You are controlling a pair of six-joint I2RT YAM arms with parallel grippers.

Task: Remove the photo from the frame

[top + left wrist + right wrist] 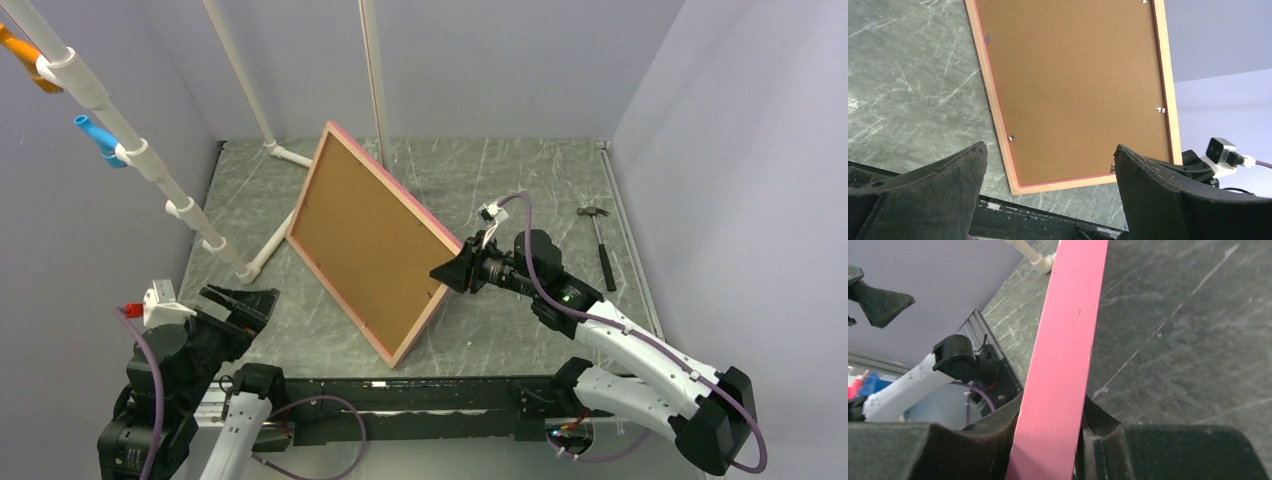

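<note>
the table [520,170] is dark green-grey with white scratches. pale purple walls [500,60] stand around it. the frame [370,240] stands tilted on the table, its brown board [1073,85] facing the arms. the right gripper [450,272] is clamped on its pink edge. the left gripper [1050,146] is wide apart, touching nothing. a hammer [603,245] lies at the right, a white pipe stand [262,255] at the left.
</note>
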